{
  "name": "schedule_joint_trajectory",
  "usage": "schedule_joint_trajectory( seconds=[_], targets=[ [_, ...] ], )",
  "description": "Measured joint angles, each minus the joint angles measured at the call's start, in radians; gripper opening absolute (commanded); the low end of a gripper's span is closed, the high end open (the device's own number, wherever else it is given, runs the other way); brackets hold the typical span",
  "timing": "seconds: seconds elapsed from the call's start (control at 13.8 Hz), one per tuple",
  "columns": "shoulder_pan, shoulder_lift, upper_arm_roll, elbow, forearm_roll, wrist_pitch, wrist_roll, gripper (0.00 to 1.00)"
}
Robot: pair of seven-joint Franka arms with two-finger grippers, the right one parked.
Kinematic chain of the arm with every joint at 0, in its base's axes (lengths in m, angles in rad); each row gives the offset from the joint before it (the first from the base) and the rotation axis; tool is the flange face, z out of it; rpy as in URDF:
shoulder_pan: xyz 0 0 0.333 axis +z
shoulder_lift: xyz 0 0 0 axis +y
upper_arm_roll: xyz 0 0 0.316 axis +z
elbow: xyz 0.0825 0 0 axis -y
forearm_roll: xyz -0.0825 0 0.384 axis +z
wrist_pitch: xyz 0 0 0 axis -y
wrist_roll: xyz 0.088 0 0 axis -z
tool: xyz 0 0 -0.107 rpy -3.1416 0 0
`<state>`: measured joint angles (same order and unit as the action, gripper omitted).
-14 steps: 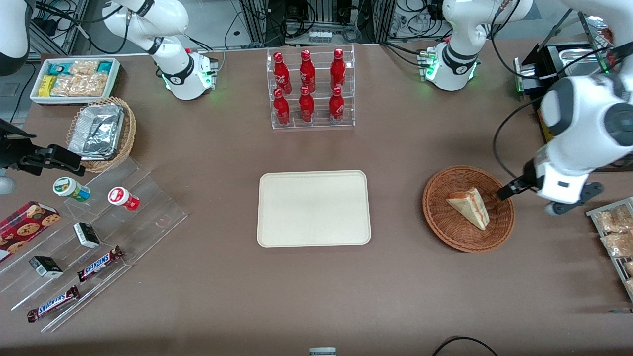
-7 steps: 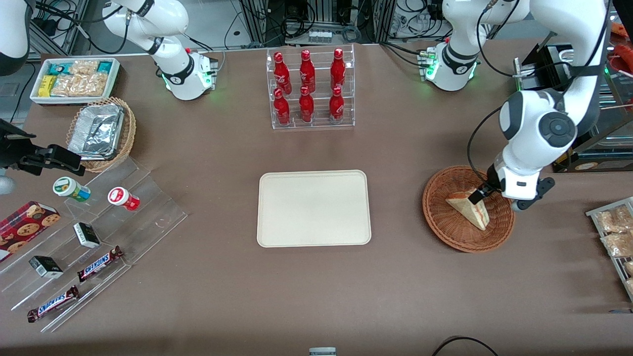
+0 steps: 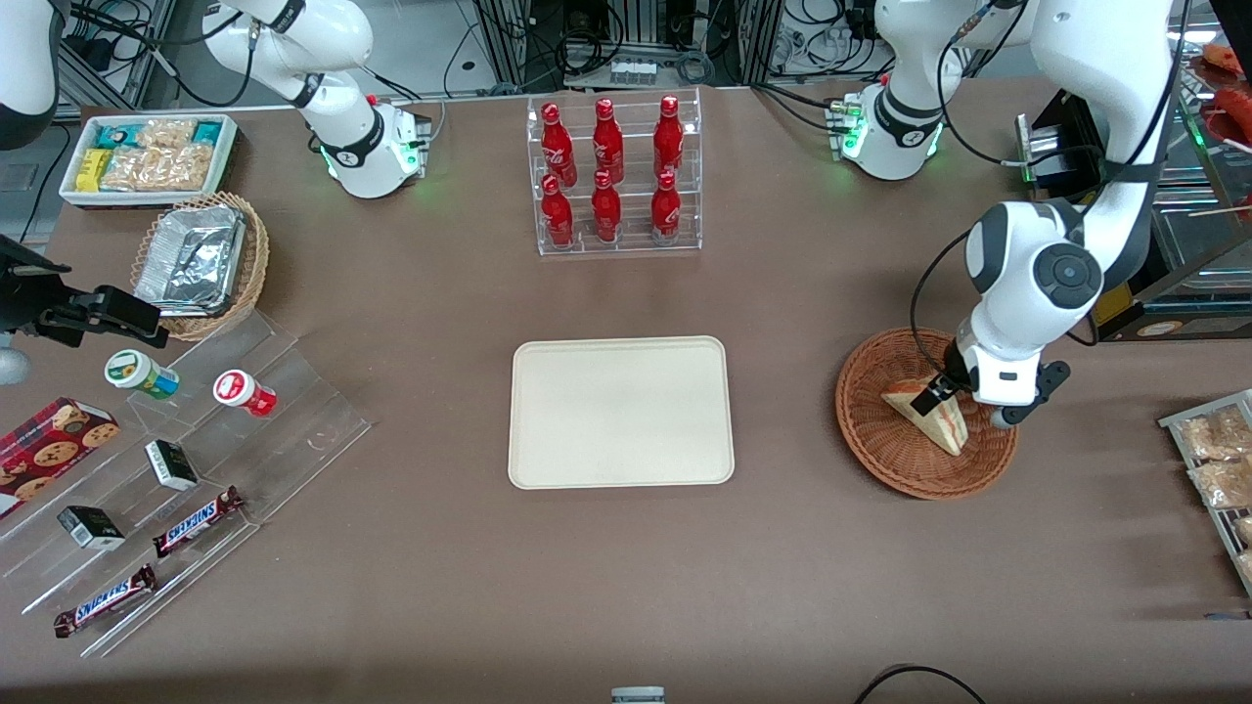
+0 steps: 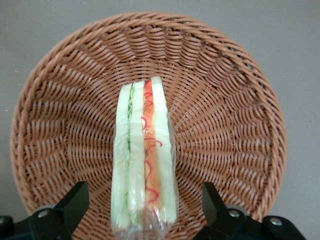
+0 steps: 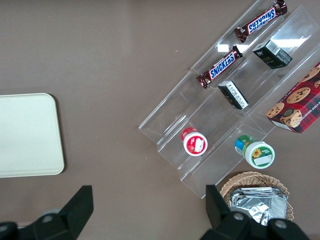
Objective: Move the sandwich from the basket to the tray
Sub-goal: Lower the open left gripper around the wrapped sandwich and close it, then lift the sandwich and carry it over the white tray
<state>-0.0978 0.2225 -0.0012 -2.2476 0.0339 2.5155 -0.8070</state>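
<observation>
The sandwich [image 3: 936, 424], a wrapped wedge of pale bread with red-orange and green filling, stands on edge in the round reddish-brown wicker basket [image 3: 867, 437]. My left gripper [image 3: 942, 395] is low over the basket, open, with one finger on each side of the sandwich's thick end and a gap on both sides. In the left wrist view the sandwich [image 4: 145, 150] lies between the black fingers [image 4: 74, 201] over the basket [image 4: 225, 125]. The cream tray [image 3: 620, 411] lies flat beside the basket toward the parked arm's end; it also shows in the right wrist view [image 5: 27, 135].
A clear rack of red bottles [image 3: 616, 176] stands farther from the camera than the tray. A wire rack of snack packs [image 3: 1218, 460] lies at the working arm's end. An acrylic step display [image 3: 186, 440], a foil tray in a tan basket [image 3: 201, 259] and a white bin [image 3: 147, 156] lie toward the parked arm's end.
My left arm came down over the basket, so the open gripper now straddles the sandwich. The sandwich has not moved.
</observation>
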Motion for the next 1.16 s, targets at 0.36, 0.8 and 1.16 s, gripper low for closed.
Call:
schedule_joint_trajectory(
  seconds=[0.36, 0.8, 1.16],
  targets=[
    [0.000, 0.053, 0.000, -0.011, 0.000, 0.056, -0.025, 0.05],
    [0.000, 0.039, 0.001, -0.009, 0.006, 0.049, -0.043, 0.00],
    [-0.005, -0.078, -0.014, 0.127, 0.040, -0.321, -0.019, 0.00]
  ],
)
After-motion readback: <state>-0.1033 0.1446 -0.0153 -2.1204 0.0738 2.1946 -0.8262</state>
